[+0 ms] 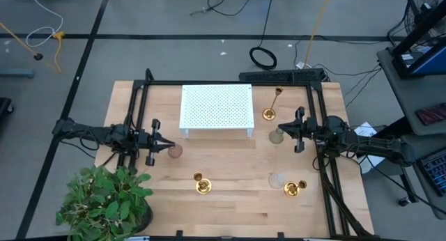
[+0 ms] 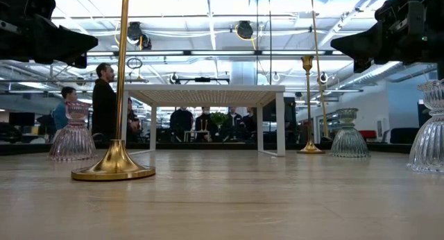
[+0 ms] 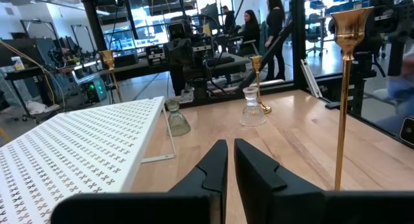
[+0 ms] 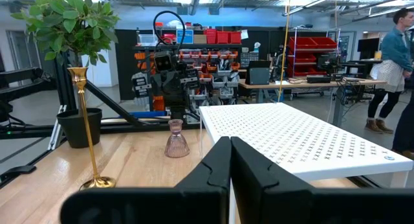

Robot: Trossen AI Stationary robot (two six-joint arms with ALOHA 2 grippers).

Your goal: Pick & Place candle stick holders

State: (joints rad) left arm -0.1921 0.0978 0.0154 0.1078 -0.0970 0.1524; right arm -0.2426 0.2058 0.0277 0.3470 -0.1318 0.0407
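Three gold candle stick holders stand upright on their round bases: one near the middle front (image 1: 201,183), one at the front right (image 1: 293,189), and one beside the white platform (image 1: 272,105). A pink glass holder (image 1: 174,151) stands at the left, a greenish one (image 1: 277,136) at the right, and a clear one (image 1: 277,180) at the front right. My left gripper (image 1: 168,145) is shut and hovers level above the pink holder (image 2: 73,134). Over the greenish holder (image 2: 347,134), my right gripper (image 1: 281,127) is also shut and level.
A white perforated platform (image 1: 216,109) stands on legs at the table's far middle. A potted plant (image 1: 104,199) fills the front left corner. Black frame rails (image 1: 136,109) run along both sides. People stand in the room beyond the table.
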